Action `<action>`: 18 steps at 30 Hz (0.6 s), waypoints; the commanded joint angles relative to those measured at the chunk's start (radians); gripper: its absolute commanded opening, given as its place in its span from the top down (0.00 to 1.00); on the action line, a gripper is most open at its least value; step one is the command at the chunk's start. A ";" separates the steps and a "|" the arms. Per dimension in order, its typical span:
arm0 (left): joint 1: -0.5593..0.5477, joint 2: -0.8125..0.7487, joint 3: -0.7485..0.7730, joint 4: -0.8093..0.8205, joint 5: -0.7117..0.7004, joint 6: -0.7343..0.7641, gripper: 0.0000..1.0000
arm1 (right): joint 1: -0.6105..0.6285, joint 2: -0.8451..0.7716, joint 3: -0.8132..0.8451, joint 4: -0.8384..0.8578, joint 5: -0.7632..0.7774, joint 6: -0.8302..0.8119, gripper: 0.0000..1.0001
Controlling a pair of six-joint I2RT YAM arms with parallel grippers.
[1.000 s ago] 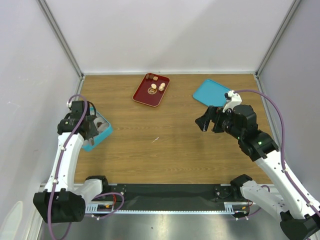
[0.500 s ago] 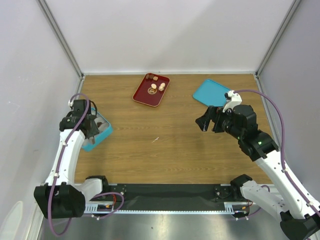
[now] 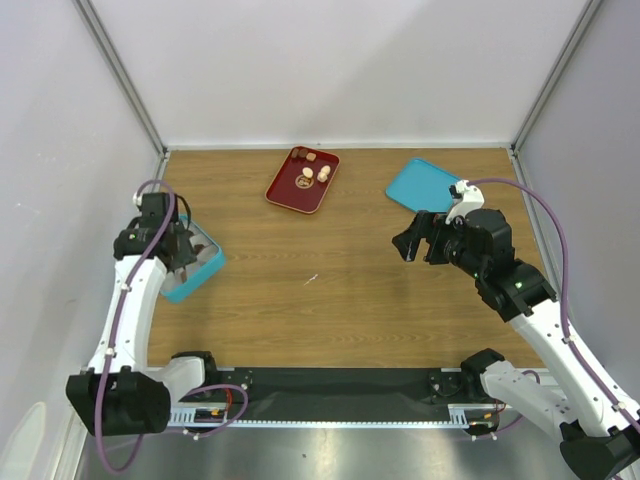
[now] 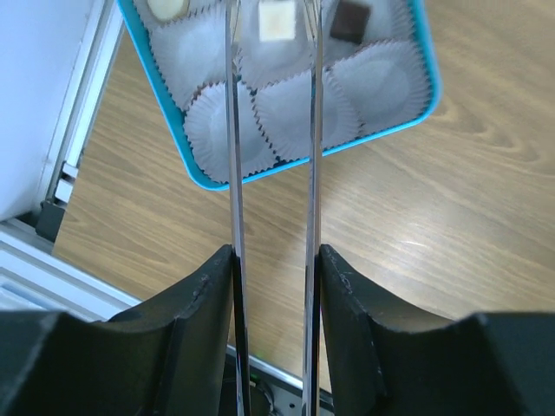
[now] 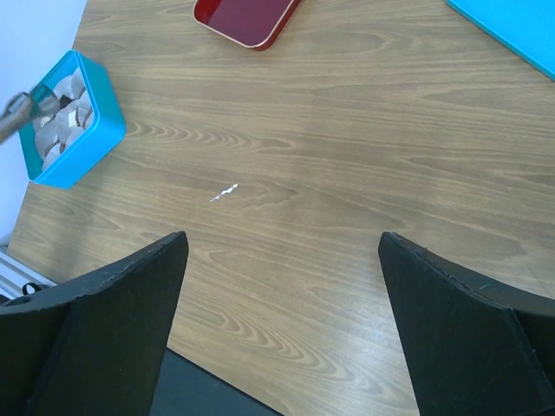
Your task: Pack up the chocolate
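The chocolate shows in two places. About six pieces [image 3: 312, 174] lie in the red tray [image 3: 290, 192] at the back. Others sit in paper cups in the teal box [image 3: 196, 268]: a pale piece [image 4: 276, 22], a dark piece [image 4: 350, 19] and another pale one [image 4: 165, 7]. My left gripper [image 4: 273, 253] is over the box [image 4: 217, 178], shut on thin metal tongs [image 4: 232, 130]. The blades stand apart on either side of the pale piece, and I cannot tell if they touch it. My right gripper [image 5: 282, 238] is open and empty above the bare table, right of centre [image 3: 412, 246].
A teal lid [image 3: 422, 184] lies flat at the back right, also in the right wrist view [image 5: 512, 26]. A small white scrap [image 5: 224, 191] lies mid-table. Grey walls close in the left, back and right. The box sits close to the left wall and rail [image 4: 65, 186].
My left wrist has shifted slightly left over the teal box. The right arm has barely moved.
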 commanded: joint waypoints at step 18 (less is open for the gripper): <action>-0.468 0.346 0.466 0.210 0.116 0.118 0.53 | 0.001 0.047 0.055 -0.004 0.089 0.034 0.00</action>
